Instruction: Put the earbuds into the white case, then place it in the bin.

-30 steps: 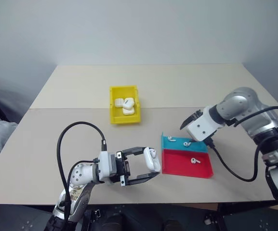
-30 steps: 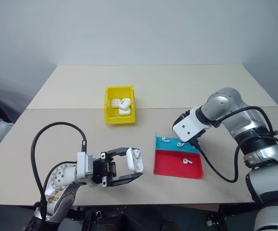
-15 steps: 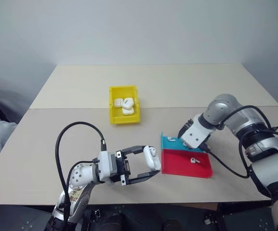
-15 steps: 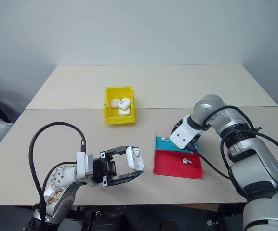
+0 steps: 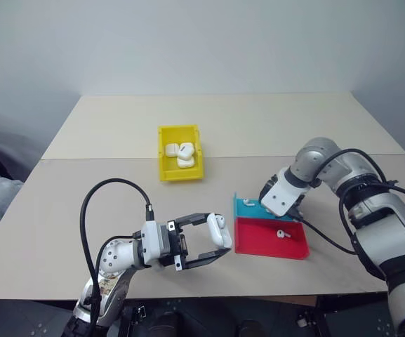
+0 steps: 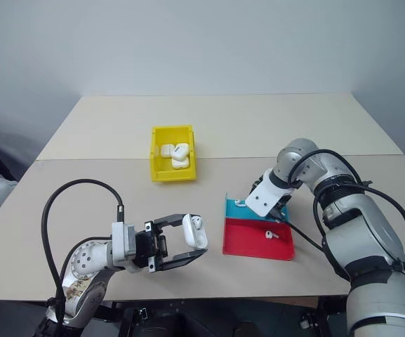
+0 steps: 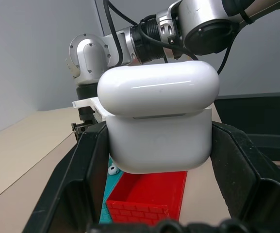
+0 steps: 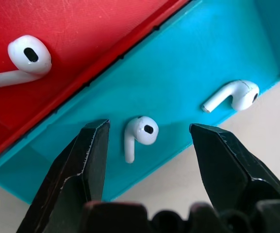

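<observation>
Earbud pickup step. Right hand [image 8: 147, 141] hangs unclenched over the blue tray half [image 8: 217, 43], fingers straddling one earbud [image 8: 140, 132]. Left hand [image 5: 213, 242] grips the white case [image 5: 221, 229], lid up, above the desk. Next: lower, pinch gently without flicking it.

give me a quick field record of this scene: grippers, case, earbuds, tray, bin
left gripper: shut on the white case, held above the table, lid looks open
right gripper: open, fingers either side of one earbud
blue tray half: two earbuds
red tray half: one earbud
bin: yellow, several white cases inside
</observation>
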You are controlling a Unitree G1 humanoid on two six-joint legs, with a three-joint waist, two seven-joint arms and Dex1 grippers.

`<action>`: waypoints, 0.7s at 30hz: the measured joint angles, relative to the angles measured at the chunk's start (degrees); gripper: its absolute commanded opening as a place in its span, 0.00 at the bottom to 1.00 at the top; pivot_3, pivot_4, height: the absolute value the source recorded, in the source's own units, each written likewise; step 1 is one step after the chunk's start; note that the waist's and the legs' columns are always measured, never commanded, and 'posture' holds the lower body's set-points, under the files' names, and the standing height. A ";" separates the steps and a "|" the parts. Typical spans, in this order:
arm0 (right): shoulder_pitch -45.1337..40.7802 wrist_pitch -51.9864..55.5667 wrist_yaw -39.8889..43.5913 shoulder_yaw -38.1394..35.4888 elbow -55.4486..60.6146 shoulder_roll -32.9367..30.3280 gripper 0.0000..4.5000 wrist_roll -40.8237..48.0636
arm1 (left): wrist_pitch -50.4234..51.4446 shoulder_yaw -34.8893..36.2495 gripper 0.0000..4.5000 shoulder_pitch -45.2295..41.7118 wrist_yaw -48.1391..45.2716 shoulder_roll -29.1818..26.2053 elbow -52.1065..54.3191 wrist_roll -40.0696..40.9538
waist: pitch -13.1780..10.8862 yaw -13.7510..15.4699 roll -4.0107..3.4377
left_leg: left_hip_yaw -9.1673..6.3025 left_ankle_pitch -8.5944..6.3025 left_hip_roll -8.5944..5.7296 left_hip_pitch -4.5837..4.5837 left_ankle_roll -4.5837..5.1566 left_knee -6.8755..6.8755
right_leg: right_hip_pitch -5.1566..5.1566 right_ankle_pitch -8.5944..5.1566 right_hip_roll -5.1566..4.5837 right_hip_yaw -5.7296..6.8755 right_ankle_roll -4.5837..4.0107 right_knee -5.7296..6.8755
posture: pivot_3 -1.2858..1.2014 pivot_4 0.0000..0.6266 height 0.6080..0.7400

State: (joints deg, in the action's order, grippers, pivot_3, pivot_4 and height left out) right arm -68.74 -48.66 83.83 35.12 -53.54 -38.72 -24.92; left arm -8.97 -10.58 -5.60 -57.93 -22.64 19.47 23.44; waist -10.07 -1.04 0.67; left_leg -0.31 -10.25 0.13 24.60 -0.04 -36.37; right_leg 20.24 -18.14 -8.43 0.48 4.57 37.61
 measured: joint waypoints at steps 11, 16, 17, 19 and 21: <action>-0.37 -1.88 -1.54 0.05 -2.06 0.12 0.70 -1.49 | -0.82 0.00 0.62 -0.02 0.00 -0.47 0.00 -0.86 | 0.00 -0.02 0.00 | 0.00 0.00 0.00 -0.02 -0.01 0.00 | 0.00 0.00 0.00 0.00 0.00 0.01 | 0.52 0.24 1.00; -0.64 -2.23 -2.46 0.05 -2.72 0.20 0.66 -2.07 | -0.82 0.00 0.62 -0.02 0.00 -0.98 0.00 -0.89 | 0.00 -0.04 0.00 | 0.00 0.01 0.00 -0.04 -0.01 0.01 | -0.02 0.00 0.00 -0.01 0.00 0.02 | 0.52 0.24 1.00; -0.64 -2.22 -2.12 0.05 -2.79 0.23 0.61 -1.96 | -0.82 0.00 0.62 -0.02 0.00 -1.01 0.00 -0.89 | 0.00 -0.03 0.00 | 0.00 0.00 0.00 -0.05 -0.01 0.01 | -0.02 0.00 0.00 -0.01 0.00 0.02 | 0.52 0.24 1.00; -0.64 -2.24 -1.70 0.05 -2.83 0.34 0.50 -1.94 | -0.82 0.00 0.62 -0.02 0.00 -1.02 0.00 -0.91 | 0.00 -0.04 0.00 | 0.01 0.00 0.00 -0.05 -0.01 0.01 | -0.02 0.00 0.00 -0.01 0.00 0.02 | 0.52 0.24 1.00; -0.64 -2.29 -2.07 0.05 -2.84 0.47 0.50 -1.99 | -0.82 0.00 0.62 -0.04 0.00 -1.02 0.00 -0.92 | 0.00 -0.05 0.00 | 0.00 0.00 0.00 -0.05 -0.01 0.02 | -0.01 0.00 0.00 -0.01 0.00 0.03 | 0.52 0.24 1.00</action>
State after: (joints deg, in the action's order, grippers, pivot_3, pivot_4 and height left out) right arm -69.38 -50.95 81.76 35.17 -56.37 -38.25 -26.91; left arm -9.79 -10.58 -5.64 -57.92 -23.65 19.47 22.52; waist -10.07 -1.09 0.66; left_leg -0.31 -10.24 0.13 24.56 -0.04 -36.35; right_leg 20.23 -18.14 -8.43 0.47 4.57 37.64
